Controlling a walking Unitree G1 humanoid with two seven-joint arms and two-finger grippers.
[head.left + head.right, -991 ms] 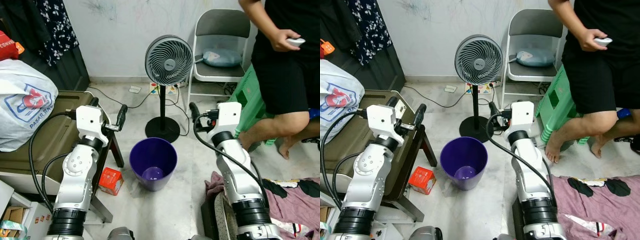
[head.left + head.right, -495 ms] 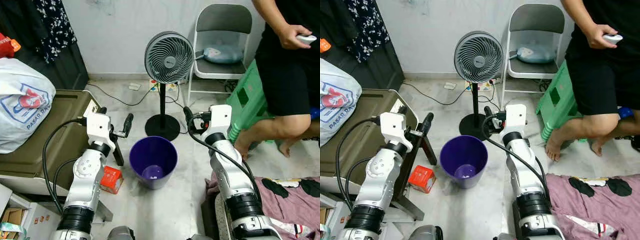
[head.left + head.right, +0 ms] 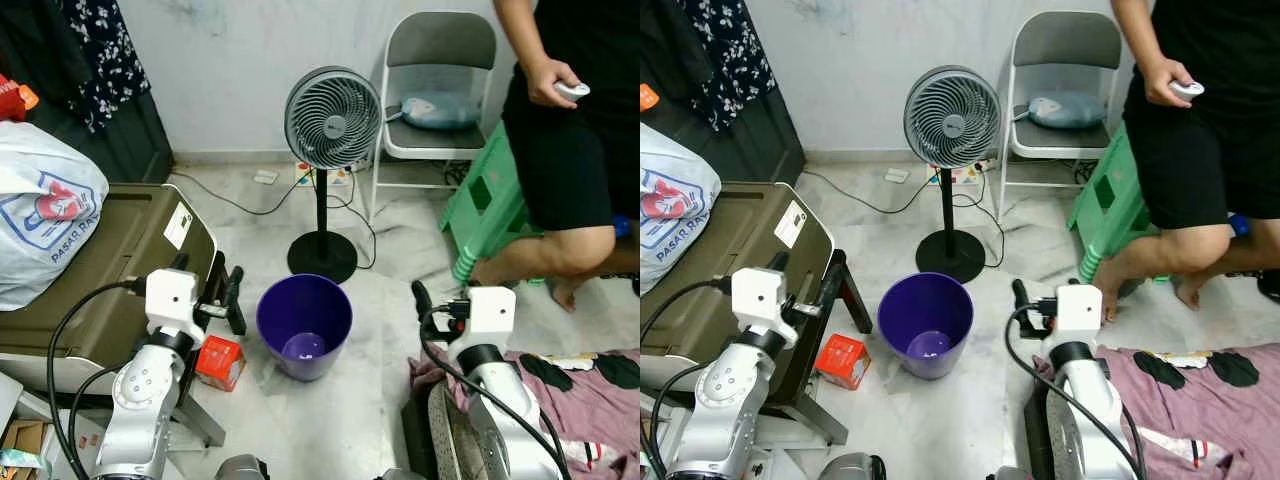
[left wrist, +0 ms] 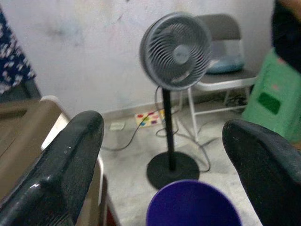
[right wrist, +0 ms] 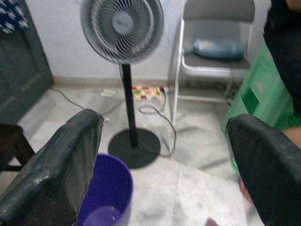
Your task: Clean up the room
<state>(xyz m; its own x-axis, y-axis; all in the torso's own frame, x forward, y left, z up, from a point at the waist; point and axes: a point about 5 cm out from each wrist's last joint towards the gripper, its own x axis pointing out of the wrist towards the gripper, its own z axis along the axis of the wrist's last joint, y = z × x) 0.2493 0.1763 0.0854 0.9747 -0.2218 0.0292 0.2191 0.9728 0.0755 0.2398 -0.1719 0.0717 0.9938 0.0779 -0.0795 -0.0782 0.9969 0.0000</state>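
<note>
On either side of the purple bin (image 3: 304, 324), both the left gripper (image 3: 208, 294) and right gripper (image 3: 431, 308) are empty, fingers spread wide. The red box (image 3: 219, 361) lies at the bin's 9 o'clock. Better lower the left gripper slowly and grab its sides.

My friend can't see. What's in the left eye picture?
A purple bin stands on the floor between the robot's left gripper and right gripper. Behind it stands a grey fan, and a person is on the right.
</note>
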